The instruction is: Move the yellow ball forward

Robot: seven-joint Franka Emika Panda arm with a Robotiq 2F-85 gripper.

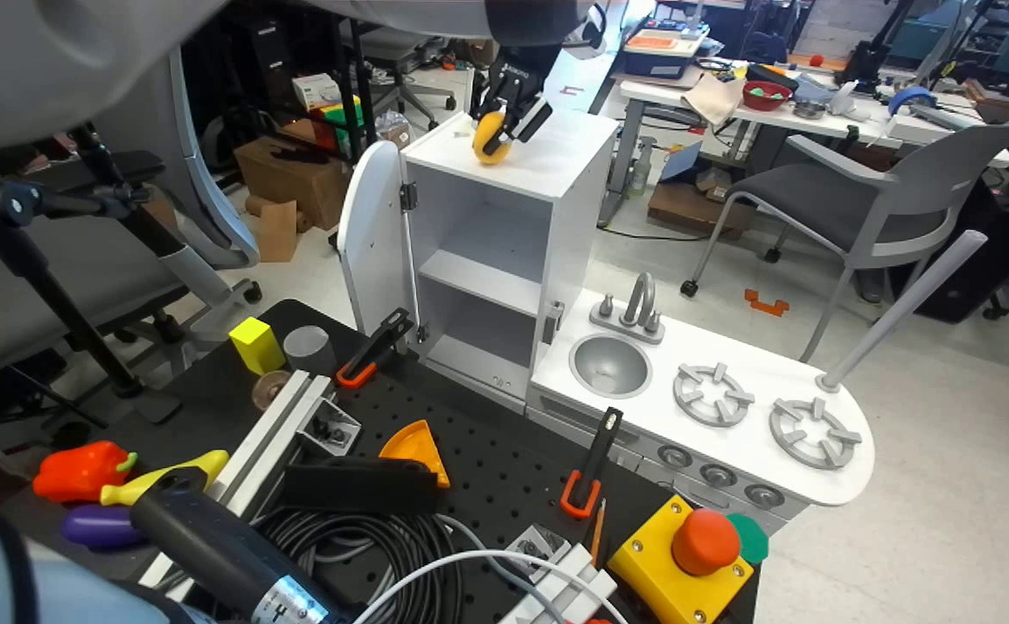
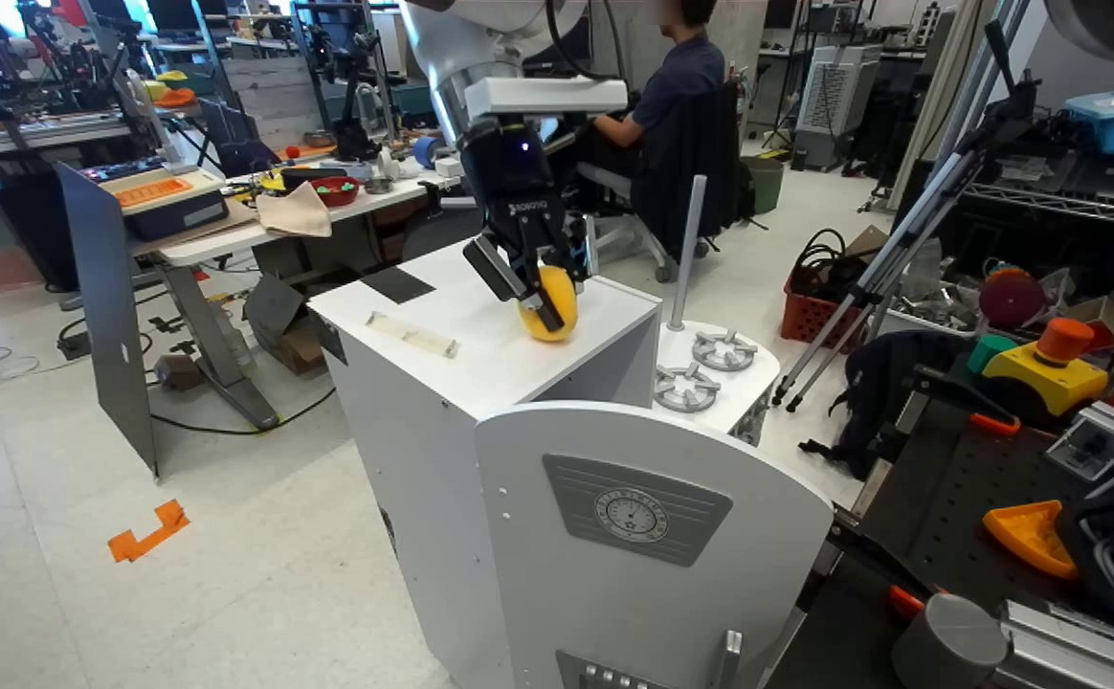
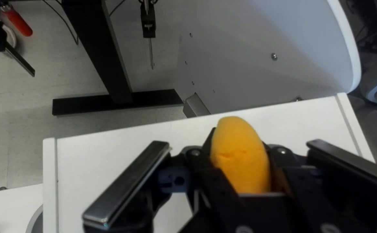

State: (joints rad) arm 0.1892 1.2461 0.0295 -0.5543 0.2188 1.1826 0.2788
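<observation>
The tool points down over the top of a white cabinet, clenched around the yellow ball from two sides. The ball looks longer than it is wide, and sits right between the tool's tips, near the edge of the cabinet's white surface on the side with the door. It is unclear whether the ball's lower end touches that surface. In an exterior view, a pale strip lies on the same surface near the tool, and a dark patch lies farther from it.

The door, lower than the tool, is swung outward, showing a shelf inside the cabinet. Below the tool and to its right in an exterior view, a lower surface has a sink, a tap and two burners.

Well apart from the tool, a black surface dotted with holes carries a yellow block just beside a gray cylinder, an orange wedge, and a yellow box with a red button. A red pepper and a banana lie below the tool and to its left in that view. Beyond the tool in an exterior view, a person sits.
</observation>
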